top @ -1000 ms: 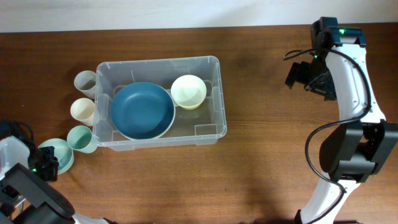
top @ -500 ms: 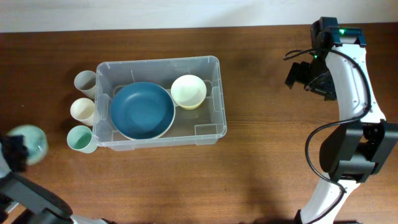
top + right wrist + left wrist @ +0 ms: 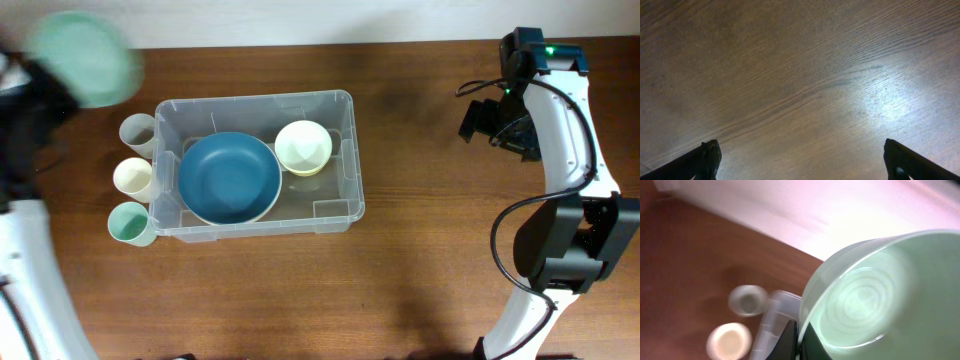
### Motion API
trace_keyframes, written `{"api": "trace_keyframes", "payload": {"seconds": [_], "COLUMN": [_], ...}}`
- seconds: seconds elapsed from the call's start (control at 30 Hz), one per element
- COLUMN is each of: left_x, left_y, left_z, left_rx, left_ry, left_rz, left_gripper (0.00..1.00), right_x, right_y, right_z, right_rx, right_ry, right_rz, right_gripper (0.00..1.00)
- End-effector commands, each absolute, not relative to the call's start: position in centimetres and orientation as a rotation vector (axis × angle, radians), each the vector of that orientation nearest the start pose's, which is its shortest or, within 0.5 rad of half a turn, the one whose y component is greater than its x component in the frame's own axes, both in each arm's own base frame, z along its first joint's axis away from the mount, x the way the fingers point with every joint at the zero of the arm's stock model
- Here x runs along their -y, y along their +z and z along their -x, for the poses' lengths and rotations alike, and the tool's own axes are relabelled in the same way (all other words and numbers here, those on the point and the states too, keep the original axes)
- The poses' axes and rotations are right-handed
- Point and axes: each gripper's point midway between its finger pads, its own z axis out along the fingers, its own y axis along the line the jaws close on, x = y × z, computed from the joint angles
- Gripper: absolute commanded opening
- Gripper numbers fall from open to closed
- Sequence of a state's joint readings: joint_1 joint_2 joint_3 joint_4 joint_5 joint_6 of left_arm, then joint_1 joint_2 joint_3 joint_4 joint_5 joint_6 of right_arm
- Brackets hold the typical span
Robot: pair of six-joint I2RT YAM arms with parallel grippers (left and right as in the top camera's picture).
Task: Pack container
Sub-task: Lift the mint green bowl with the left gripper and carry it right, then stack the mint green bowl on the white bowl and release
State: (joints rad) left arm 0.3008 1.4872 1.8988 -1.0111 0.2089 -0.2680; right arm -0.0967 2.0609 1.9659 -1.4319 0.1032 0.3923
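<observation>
Mint-green bowl (image 3: pixel 82 45), blurred, sits pinched at its rim by the left claw (image 3: pixel 796 339); right claw (image 3: pixel 807 161) gapes, fingertips cropped.

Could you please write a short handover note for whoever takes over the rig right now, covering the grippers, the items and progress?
The left gripper is shut on the rim of the mint-green bowl, held in the air beyond the container's far-left corner.
The right gripper is open and empty over the table.
Done: the container holds the blue plate and the cream bowl.
Left: place the mint-green bowl, then probably the grey cup, cream cup and green cup beside its left wall.
</observation>
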Motion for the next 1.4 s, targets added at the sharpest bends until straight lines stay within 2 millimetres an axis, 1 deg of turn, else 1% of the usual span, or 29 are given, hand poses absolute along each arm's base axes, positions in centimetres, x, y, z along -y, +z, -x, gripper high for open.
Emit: {"api": "trace_keyframes", "payload": {"seconds": [0.0,0.03,0.07,0.13,0.27,0.33,0.4,0.53,0.6,0.67,0.7,0.8,0.93,1.1,1.3,1.33,1.37], "left_x": [0.6,2.7,5.3,8.0,11.8,13.2,14.5,14.9,15.0,15.1,15.1,15.2,15.3,15.4,14.8,14.8,14.7], "left_y": [37.8,37.2,36.0,34.5,30.4,28.4,25.5,21.8,19.4,17.8,16.4,14.6,13.3,12.4,11.7,11.6,11.6], "left_z": [-40.9,-41.1,-41.4,-41.7,-42.9,-43.4,-44.0,-44.7,-45.2,-45.5,-45.6,-45.8,-46.1,-46.8,-47.0,-47.0,-47.1], "left_rx": [-2.2,-2.216,-2.242,-2.277,-2.368,-2.413,-2.478,-2.567,-2.62,-2.655,-2.686,-2.726,-2.744,-2.739,-2.757,-2.756,-2.755], "left_ry": [-0.243,-0.26,-0.279,-0.298,-0.307,-0.322,-0.334,-0.337,-0.337,-0.337,-0.337,-0.336,-0.336,-0.336,-0.284,-0.277,-0.272], "left_rz": [-0.041,-0.124,-0.225,-0.308,-0.405,-0.44,-0.471,-0.48,-0.481,-0.482,-0.483,-0.484,-0.484,-0.484,-0.476,-0.475,-0.474], "left_gripper": [0.01,0.01,0.01,0.01,0.01,0.01,0.01,0.01,0.01,0.01,0.01,0.01,0.02,0.09,0.09,0.1,0.14], "right_x": [5.8,5.8,5.8,5.8,5.8,5.8,5.8,5.8,5.8,5.8,5.8,5.8,5.8,5.8,5.8,5.8,5.8], "right_y": [14.1,14.1,14.1,14.1,14.1,14.1,14.1,14.1,14.1,14.1,14.1,14.1,14.1,14.1,14.1,14.1,14.1], "right_z": [-40.1,-40.1,-40.1,-40.1,-40.1,-40.1,-40.1,-40.1,-40.1,-40.1,-40.1,-40.1,-40.1,-40.1,-40.1,-40.1,-40.1], "right_rx": [-2.976,-2.976,-2.976,-2.976,-2.976,-2.976,-2.976,-2.976,-2.976,-2.977,-2.976,-2.976,-2.976,-2.976,-2.976,-2.976,-2.976], "right_ry": [-0.148,-0.148,-0.148,-0.148,-0.148,-0.148,-0.148,-0.148,-0.148,-0.148,-0.148,-0.148,-0.148,-0.148,-0.148,-0.148,-0.148], "right_rz": [-0.758,-0.758,-0.758,-0.758,-0.758,-0.758,-0.758,-0.758,-0.758,-0.758,-0.758,-0.758,-0.758,-0.758,-0.758,-0.758,-0.758], "right_gripper": [0.99,0.99,0.99,0.99,0.99,0.99,0.99,0.99,0.99,0.99,0.99,0.99,0.99,0.99,0.99,0.99,0.99]}}
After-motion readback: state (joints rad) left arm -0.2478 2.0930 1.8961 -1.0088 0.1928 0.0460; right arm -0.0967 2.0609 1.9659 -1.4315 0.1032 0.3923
